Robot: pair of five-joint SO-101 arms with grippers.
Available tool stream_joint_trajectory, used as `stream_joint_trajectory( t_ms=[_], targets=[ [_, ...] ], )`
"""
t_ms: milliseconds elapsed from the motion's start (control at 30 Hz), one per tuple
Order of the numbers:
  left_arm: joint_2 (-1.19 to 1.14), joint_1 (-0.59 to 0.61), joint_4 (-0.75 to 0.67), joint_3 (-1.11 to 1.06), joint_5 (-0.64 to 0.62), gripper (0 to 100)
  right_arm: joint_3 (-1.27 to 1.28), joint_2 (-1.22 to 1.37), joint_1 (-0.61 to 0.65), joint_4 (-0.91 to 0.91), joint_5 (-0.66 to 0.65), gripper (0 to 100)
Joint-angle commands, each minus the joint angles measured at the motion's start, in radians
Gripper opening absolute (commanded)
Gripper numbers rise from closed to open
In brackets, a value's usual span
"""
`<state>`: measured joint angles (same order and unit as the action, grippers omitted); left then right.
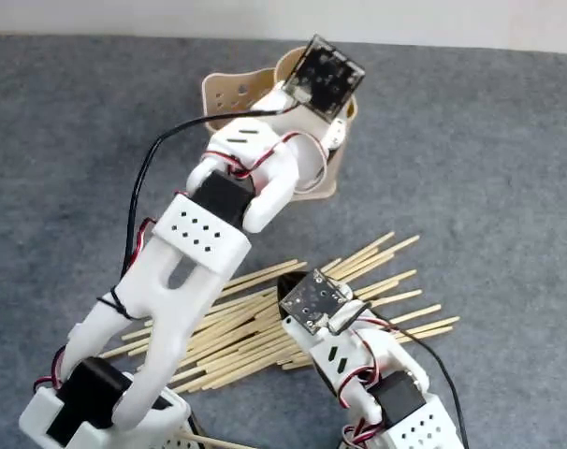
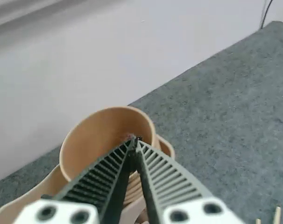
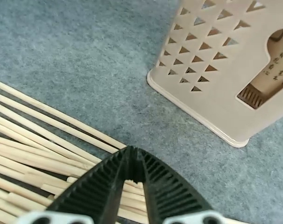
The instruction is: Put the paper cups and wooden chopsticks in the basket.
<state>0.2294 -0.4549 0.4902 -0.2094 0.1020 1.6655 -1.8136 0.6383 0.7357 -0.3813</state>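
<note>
We see the basket (image 1: 229, 94) at the far middle of the grey-covered desk (image 1: 489, 140). A paper cup (image 2: 99, 140) stands upright inside it, and a second rim shows just beside the cup. The left gripper (image 2: 133, 141) hangs over the mouth of that cup. Its jaws are closed tip to tip, and we can make out nothing between them. From above, the left arm and its wrist camera cover much of the basket, with a black cable (image 1: 148, 178) looping off to the left of the arm.

The wooden chopsticks (image 1: 377, 271) lie in a loose heap on the desk near the basket's near side, apart from it. The left arm crosses the left part of the heap and the right arm covers its middle. One chopstick (image 1: 218, 440) lies apart at the near edge. The right gripper (image 3: 132, 151) sits low over the heap, jaws pressed together and holding nothing. The basket's perforated wall (image 3: 221, 70) stands beyond it, and a pale wall (image 2: 85, 56) rises behind the desk.
</note>
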Motion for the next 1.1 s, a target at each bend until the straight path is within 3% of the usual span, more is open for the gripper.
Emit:
stream_joint_trajectory(
  t_ms=[0, 233, 467, 733, 1067],
  targets=[
    [0.01, 0.03, -0.121, -0.084, -0.003, 0, 0.007, 0.007, -0.005, -0.002, -0.012, 1.7],
    [0.03, 0.036, -0.124, -0.142, -0.003, 0, 0.007, 0.007, -0.005, -0.002, -0.011, 1.7],
    [0.225, 0.027, -0.121, -0.127, -0.006, 0, 0.007, 0.007, -0.005, -0.002, -0.008, 1.7],
    [0.45, 0.038, 0.121, -0.137, -0.008, 0, 0.007, 0.007, -0.005, -0.002, -0.008, 1.7],
    [0.86, 0.194, 0.16, -0.515, -0.006, 0, 0.007, 0.007, -0.005, -0.002, -0.008, 1.7]
  ],
)
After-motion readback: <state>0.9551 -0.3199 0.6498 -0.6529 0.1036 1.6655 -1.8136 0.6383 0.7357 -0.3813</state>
